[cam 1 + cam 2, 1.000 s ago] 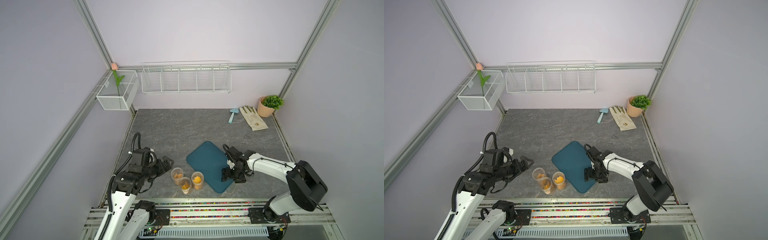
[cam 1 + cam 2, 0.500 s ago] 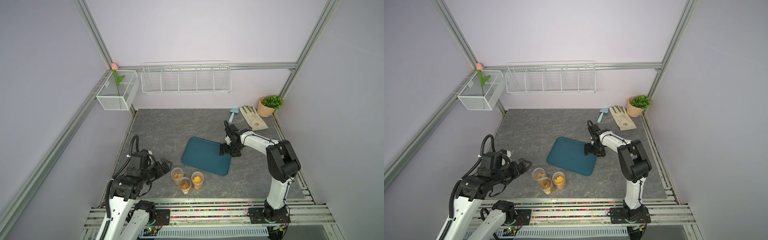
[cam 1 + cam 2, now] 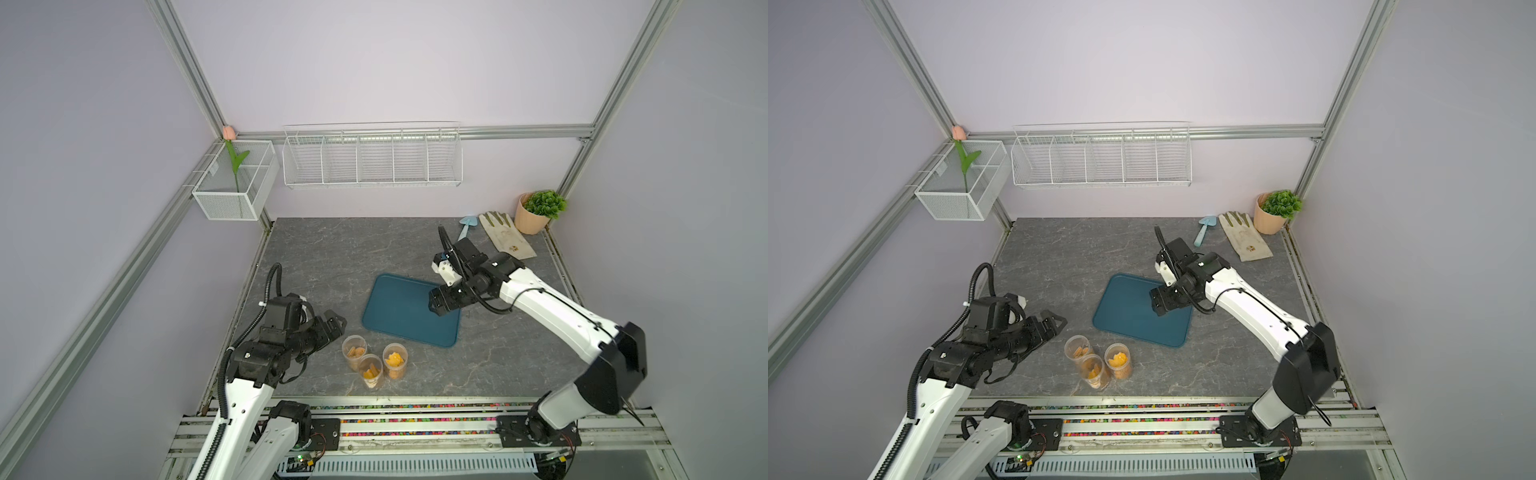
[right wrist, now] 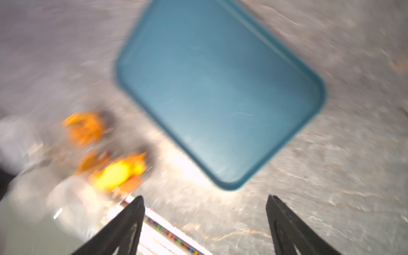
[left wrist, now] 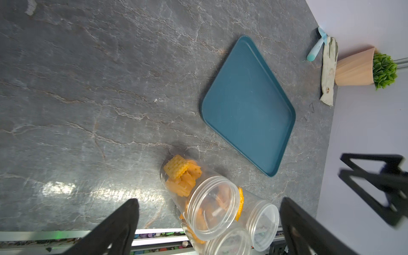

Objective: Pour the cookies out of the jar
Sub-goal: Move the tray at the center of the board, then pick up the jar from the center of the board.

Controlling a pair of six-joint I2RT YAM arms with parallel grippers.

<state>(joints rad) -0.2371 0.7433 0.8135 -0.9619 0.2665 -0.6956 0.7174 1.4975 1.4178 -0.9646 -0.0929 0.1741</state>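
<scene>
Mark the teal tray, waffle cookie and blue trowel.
teal tray [image 3: 395,309]: in a top view, its bare floor.
waffle cookie [image 5: 176,166]: left wrist view, its gridded face.
blue trowel [image 3: 1201,237]: in a top view, the handle.

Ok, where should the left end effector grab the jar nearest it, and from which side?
I'd take the nearest jar around its clear wall, below the threaded rim, with the left end effector coming in level from its own side. The jar stands upright and open-topped, and the two other jars crowd its far side.
</scene>
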